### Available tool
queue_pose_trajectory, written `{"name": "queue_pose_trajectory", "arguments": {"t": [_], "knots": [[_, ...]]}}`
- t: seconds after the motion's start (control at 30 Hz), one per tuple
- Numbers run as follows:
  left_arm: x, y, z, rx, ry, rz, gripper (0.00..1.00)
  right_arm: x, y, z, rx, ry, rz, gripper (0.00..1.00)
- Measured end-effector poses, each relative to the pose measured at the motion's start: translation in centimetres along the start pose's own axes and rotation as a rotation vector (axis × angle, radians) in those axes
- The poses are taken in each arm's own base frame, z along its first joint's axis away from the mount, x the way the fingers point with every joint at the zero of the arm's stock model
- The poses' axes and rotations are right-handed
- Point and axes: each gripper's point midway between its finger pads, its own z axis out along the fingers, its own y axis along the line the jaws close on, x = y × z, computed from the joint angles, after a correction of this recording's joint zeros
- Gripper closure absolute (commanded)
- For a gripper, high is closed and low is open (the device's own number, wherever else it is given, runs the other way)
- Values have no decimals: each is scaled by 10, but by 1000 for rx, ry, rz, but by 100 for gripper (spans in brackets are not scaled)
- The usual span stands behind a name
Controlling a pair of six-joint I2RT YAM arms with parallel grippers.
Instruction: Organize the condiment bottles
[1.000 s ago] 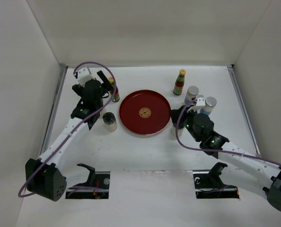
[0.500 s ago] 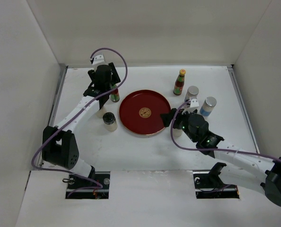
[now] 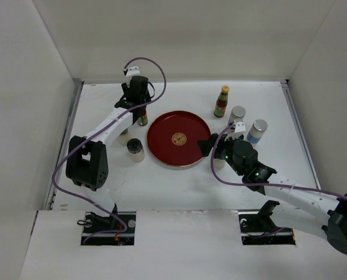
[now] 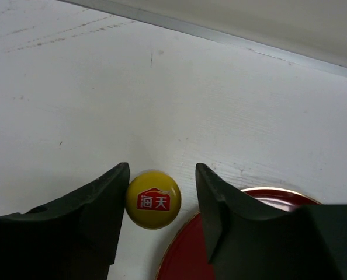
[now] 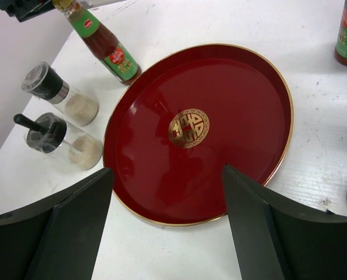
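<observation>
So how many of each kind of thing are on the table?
Red bottles: 2
Dark-lidded jars: 2
Shakers: 2
Tray: 1
Total: 7
One more pale thing right of the tray is too hidden to name.

Bright, even light from overhead fills the white box, and the shadows beside the bottles [image 3: 221,104] are faint and short. The tray [image 5: 162,175] carries a soft sheen. Up close, the cap [image 4: 153,200] looks slightly soft, and the right fingers [image 5: 51,233] are dark and featureless
</observation>
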Motion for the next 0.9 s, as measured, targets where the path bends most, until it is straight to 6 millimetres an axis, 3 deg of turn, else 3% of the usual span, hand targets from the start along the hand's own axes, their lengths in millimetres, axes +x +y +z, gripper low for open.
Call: {"name": "queue_pose_trajectory", "arguments": {"t": [0.27,0.67,0.9], "knots": [[6,1,2,-16,14,9,82,0,0,0,-1,-1,0,18],[4,7,-12,-27,38,30,88,0,0,0,-1,-1,0,17],[-20,-6,-40,15,-9,24,88,-1,0,0,-1,-2,1,17]]}}
